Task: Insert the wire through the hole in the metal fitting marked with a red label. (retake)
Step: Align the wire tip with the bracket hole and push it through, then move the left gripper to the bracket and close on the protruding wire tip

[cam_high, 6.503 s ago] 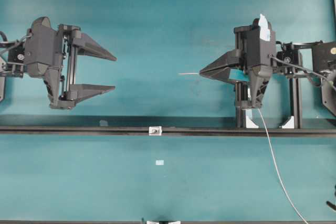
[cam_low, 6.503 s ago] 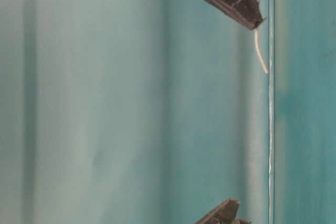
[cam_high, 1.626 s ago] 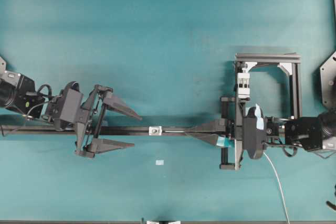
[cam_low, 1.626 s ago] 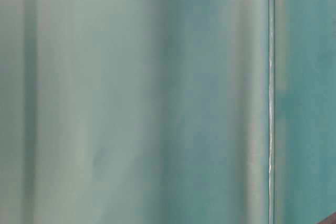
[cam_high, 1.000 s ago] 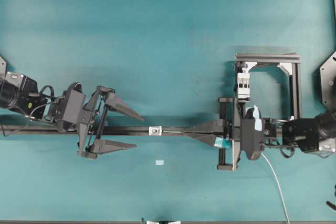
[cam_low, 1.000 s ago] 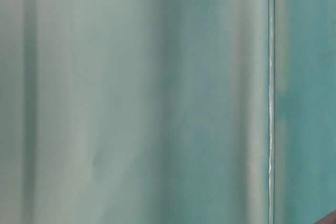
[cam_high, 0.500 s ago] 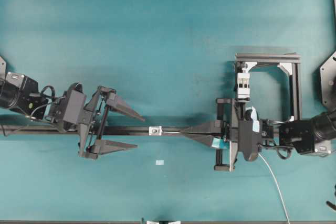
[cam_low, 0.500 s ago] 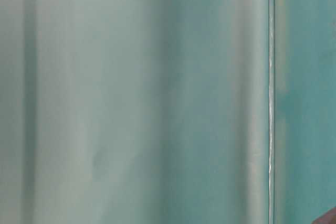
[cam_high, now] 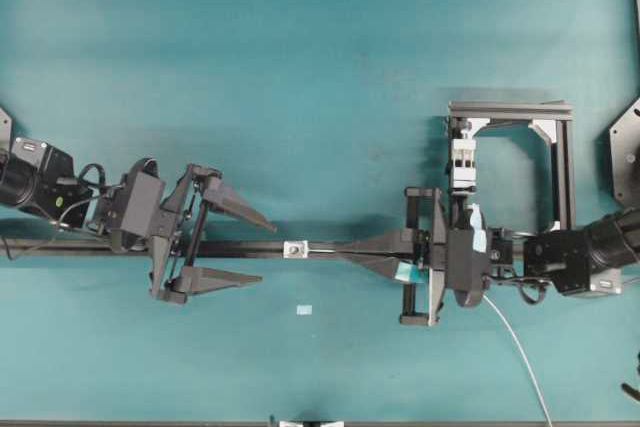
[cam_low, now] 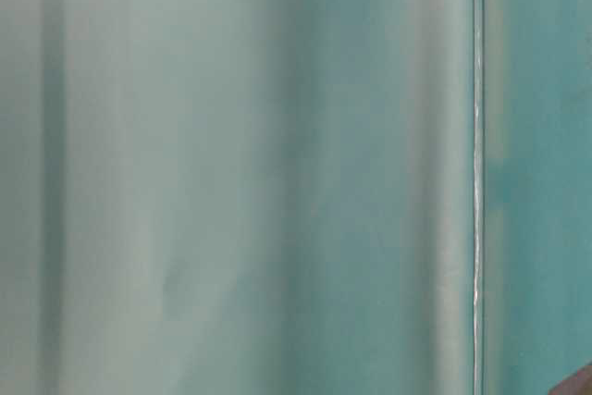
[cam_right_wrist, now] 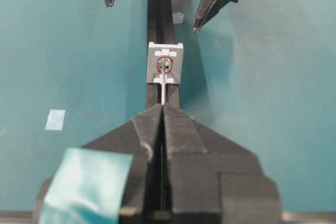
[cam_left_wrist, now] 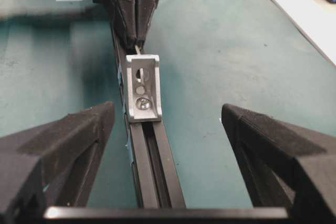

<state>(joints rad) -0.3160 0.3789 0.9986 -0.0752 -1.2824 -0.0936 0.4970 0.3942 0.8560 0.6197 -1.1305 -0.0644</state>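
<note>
We saw the right gripper (cam_right_wrist: 162,109) clamped on the wire (cam_right_wrist: 163,88), whose free end reached the hole (cam_right_wrist: 165,65) ringed in red on the metal fitting (cam_high: 295,248). That fitting sat on the black rail (cam_high: 80,248). The left gripper (cam_high: 252,252) stood wide apart, its fingers straddling the rail, holding nothing

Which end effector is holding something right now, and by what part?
The right end effector pinches the wire just behind its tip, which points at the metal fitting. The left end effector holds nothing.
</note>
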